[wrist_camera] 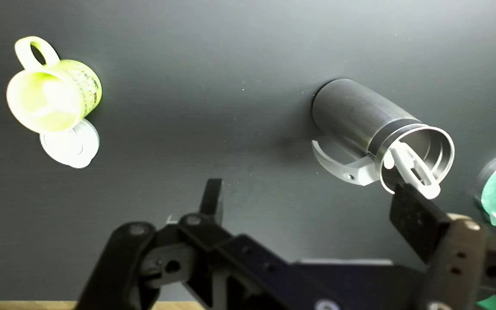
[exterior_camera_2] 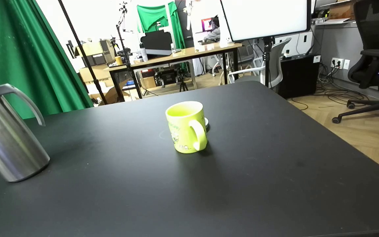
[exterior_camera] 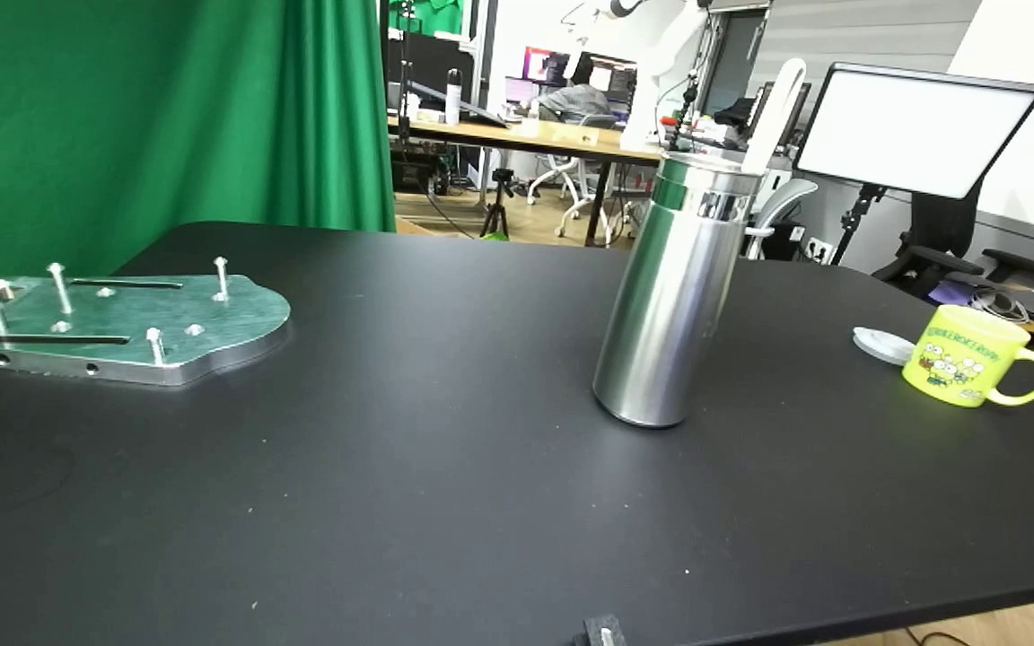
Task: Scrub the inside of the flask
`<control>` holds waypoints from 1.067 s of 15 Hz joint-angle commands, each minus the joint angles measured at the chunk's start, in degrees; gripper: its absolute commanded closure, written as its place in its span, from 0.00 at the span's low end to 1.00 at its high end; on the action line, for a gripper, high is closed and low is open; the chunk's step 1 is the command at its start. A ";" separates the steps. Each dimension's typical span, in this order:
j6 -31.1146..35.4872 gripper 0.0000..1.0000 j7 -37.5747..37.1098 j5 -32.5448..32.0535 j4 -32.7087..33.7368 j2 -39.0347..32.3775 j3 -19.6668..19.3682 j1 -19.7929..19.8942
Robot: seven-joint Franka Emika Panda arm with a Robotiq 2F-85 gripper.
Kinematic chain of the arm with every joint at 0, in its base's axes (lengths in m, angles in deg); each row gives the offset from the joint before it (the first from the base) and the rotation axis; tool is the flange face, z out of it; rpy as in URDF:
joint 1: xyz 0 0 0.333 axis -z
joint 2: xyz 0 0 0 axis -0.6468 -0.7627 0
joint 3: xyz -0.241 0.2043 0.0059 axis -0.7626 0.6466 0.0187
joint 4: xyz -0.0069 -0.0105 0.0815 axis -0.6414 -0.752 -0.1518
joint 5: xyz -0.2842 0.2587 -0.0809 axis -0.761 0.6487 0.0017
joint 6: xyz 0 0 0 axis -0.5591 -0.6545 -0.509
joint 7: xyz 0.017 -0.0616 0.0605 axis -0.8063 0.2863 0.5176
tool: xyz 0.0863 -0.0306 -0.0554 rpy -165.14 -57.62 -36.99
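You have the black two-finger gripper across the lower part of your wrist view. Its fingers are spread wide apart; matte black tabletop shows between the tips, and the gripper has hold of nothing. The tall brushed stainless-steel flask stands upright on the tabletop with its mouth uncovered. In the wrist view and in an exterior view, you can see the curved light-grey side handle attached near its neck. A long white slotted tool handle stands in the flask and projects above the rim at a slant; its lower end is hidden from you inside. In the wrist view, one fingertip appears just beside the outer end of this tool handle; you cannot judge the depth between them from that view. Well apart from the flask, the small yellow-green cylindrical mug with printed cartoon figures stands upright. A flat white round lid lies just beside the mug. On the opposite side of the flask, you see the green-tinted flat metal plate, fitted with upright bolts.
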 commanded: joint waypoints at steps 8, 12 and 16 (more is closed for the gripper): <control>-0.87 0.00 23.43 5.07 3.90 -6.17 1.36 -8.55; -1.30 0.00 37.22 7.49 6.32 -9.89 1.27 -9.41; -0.15 0.00 40.52 8.78 4.74 -9.97 3.55 -7.10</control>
